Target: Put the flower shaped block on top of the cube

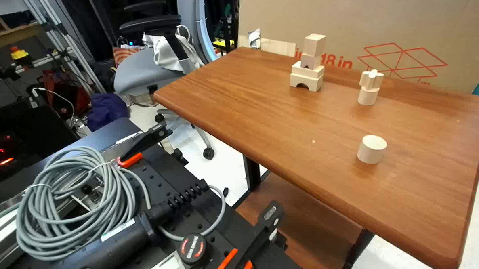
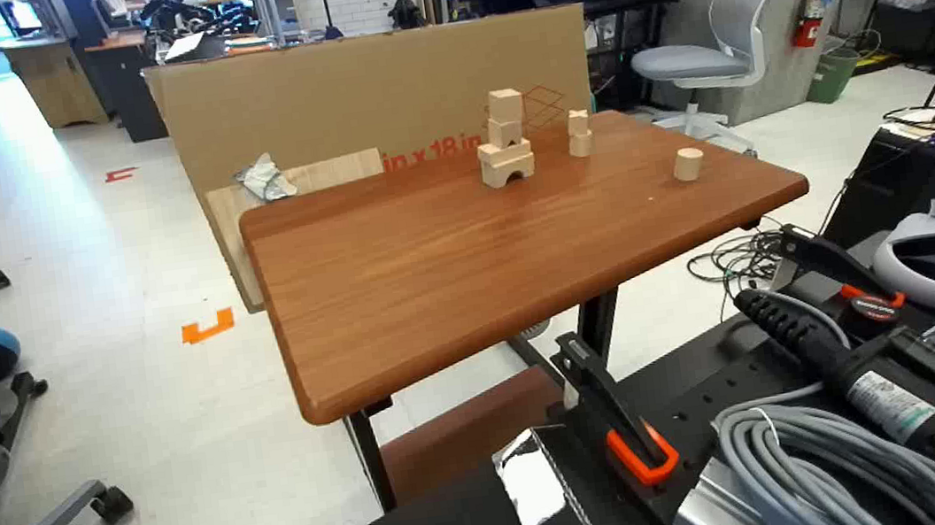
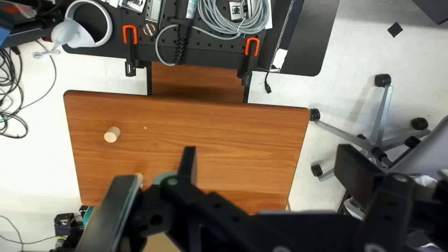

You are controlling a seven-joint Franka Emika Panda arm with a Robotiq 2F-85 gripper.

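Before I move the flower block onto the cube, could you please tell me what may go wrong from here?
First, the flower block stands on a cylinder, so a low grip might catch or tip that too. Second, the cube tops a stack; a hard or off-centre release could topple it. Third, the cube cannot be made out in the wrist view, so aiming from there alone may miss.

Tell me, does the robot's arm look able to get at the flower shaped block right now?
Probably yes. The flower shaped block sits on a wooden cylinder, apart from the taller stack, with nothing on top, so coming down from above looks unobstructed, though reach itself can't be judged.
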